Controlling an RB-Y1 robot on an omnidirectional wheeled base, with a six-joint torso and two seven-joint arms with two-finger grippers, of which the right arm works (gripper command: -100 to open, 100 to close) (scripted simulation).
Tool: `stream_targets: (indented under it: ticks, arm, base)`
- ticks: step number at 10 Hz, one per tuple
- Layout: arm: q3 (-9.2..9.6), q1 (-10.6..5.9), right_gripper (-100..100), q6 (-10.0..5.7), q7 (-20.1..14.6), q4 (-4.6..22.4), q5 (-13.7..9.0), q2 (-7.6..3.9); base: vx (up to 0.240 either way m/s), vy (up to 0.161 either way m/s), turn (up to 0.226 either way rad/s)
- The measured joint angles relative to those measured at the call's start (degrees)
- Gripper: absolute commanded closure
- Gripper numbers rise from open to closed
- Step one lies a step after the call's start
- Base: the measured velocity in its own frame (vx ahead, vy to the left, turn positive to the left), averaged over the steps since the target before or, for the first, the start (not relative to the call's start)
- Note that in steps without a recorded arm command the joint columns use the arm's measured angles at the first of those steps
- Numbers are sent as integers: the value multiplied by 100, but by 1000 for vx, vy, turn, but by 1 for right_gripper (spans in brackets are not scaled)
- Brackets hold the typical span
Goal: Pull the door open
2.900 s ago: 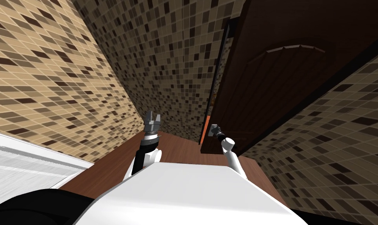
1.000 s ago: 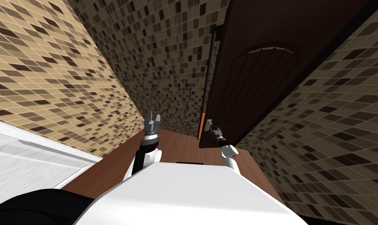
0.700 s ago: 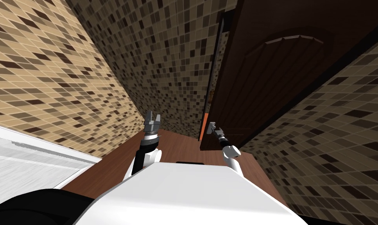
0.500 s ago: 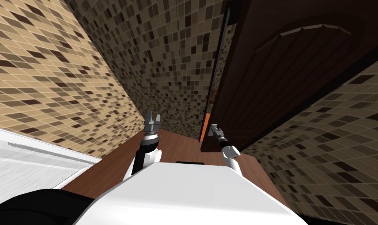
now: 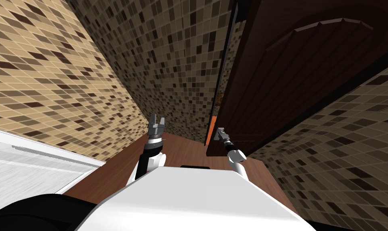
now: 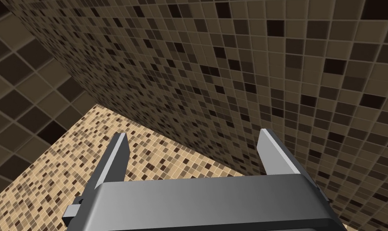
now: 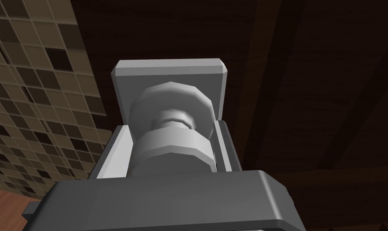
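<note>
Now, right gripper closed on the grey knob, fingers pressing its sides; dark brown door ajar, ahead on the right. Left gripper wide, holding nothing, raised near the tiled wall. Risk: a straight pull against the door's arc may slide the smooth knob from the thin fingers

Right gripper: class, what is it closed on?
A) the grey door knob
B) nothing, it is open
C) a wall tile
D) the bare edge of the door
A: in the right wrist view the right gripper presses its fingers on both sides of the grey knob on the dark door.
</note>
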Motion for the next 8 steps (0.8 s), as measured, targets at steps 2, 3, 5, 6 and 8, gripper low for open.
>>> stream_targets:
  ticks: [2,3,5,6,8]
  arm:
    - [1,5,100,0,1,4,1,2]
    - [35,-3,100,65,-42,39,-2,-78]
    - [105,-32,100,206,-119,106,-3,-179]
    - [142,-20,100,270,-166,134,3,-225]
    - [213,-25,100,442,-268,235,-3,-326]
  base:
    - [-52,-48,53]
    - [-196,-112,120]
    - [-199,-79,60]
    - [-255,-104,90]
    - [-259,-131,90]
